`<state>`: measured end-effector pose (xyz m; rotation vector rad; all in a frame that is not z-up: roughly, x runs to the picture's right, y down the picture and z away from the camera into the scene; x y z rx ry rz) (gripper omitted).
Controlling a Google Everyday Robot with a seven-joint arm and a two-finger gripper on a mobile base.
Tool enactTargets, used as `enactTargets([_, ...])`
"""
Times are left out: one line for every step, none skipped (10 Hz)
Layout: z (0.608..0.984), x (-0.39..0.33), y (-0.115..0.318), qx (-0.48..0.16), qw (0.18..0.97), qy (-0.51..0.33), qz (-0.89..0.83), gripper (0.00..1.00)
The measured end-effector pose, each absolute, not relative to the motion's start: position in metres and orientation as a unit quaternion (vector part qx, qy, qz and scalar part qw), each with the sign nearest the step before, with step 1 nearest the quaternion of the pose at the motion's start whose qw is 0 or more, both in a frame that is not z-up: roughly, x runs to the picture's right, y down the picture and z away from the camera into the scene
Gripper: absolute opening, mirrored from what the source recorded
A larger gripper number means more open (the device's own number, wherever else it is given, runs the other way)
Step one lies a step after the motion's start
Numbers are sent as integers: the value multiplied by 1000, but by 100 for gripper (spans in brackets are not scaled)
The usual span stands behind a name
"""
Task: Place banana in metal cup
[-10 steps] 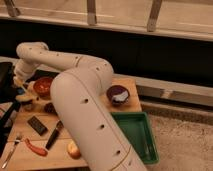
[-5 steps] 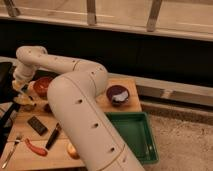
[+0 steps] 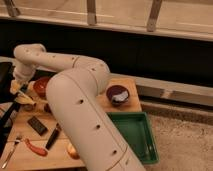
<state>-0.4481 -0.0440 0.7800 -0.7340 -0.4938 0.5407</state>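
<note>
My gripper point(image 3: 18, 90) hangs at the left end of the wooden table point(image 3: 132, 102), on the end of the big white arm that fills the foreground. The pale-yellow banana point(image 3: 24, 98) lies slanted directly under the gripper. A small dark shape point(image 3: 29, 107) right below the banana's lower end looks like the metal cup, and it is mostly hidden. Whether the banana's tip is inside it I cannot tell.
A red bowl point(image 3: 40, 86) stands just right of the gripper. A dark bowl point(image 3: 117, 94) sits at the right and a green tray point(image 3: 134, 136) at the front right. A black block point(image 3: 37, 125), black-handled knife point(image 3: 52, 137), red pepper point(image 3: 36, 148), round yellow-orange fruit point(image 3: 73, 150) and fork point(image 3: 10, 152) lie in front.
The arm's wrist has shifted slightly left and down. The banana stays under the gripper at almost the same spot.
</note>
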Motion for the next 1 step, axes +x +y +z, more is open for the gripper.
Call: enactTargets([768, -438, -55, -335, 871, -240, 268, 62])
